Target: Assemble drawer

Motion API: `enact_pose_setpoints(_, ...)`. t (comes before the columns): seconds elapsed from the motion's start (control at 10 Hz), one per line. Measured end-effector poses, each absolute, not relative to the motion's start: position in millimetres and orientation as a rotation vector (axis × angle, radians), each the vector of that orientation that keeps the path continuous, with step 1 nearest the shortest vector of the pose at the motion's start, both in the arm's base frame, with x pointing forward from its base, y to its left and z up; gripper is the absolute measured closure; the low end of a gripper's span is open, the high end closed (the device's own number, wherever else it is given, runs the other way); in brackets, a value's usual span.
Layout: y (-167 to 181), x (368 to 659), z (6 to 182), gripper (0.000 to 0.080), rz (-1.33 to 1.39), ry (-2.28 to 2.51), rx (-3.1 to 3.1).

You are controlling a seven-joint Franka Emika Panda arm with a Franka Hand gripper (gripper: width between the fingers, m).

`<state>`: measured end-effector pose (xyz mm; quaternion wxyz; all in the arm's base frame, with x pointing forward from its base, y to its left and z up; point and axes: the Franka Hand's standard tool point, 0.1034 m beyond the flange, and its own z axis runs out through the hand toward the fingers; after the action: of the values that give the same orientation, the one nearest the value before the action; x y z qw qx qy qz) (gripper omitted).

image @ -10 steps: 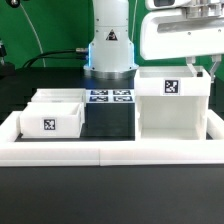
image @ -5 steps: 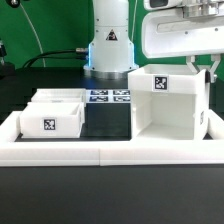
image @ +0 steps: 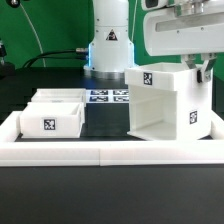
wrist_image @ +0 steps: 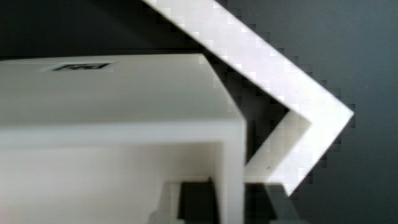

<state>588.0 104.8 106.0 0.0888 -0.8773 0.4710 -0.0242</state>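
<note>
Near the worktop's (image: pixel 104 125) front-left corner, two small open-top trays stand close together just inside the long white border rail (image: pixel 110 152). The front tray (image: pixel 48 121) shows a square black-and-white tag on its front wall, and the rear tray (image: pixel 57 97) sits right behind it. Toward the middle, nearer the back edge, the marker board (image: pixel 110 97) lies flat in front of the arm's base (image: pixel 110 48).

Toward the right edge stands the casing (image: pixel 170 102) of the drawer – a tall white box turned so that one upright corner points at the front edge, with a tag near its top. Whether its bottom rests fully on the worktop cannot be told, as the rail hides it.

Above the casing's rear right corner the arm reaches down, and the jaws are closed on the casing's upper wall. In the wrist view two dark fingers (wrist_image: pixel 192 203) flank that thin white wall – the casing's top (wrist_image: pixel 107 110) spreads out beyond them, with the rail (wrist_image: pixel 267 70) bending past it.
</note>
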Motion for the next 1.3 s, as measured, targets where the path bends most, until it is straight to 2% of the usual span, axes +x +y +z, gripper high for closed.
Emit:
enact_pose_setpoints(0.6,108,589,108.3,0.0761,0.002,1.761,-2.316)
enact_pose_setpoints(0.9,111,587,102.5,0.0761,0.097,2.04,-2.043)
enact_pose_setpoints(1.3,111,591,99.3,0.0761,0.117,2.059,-2.024)
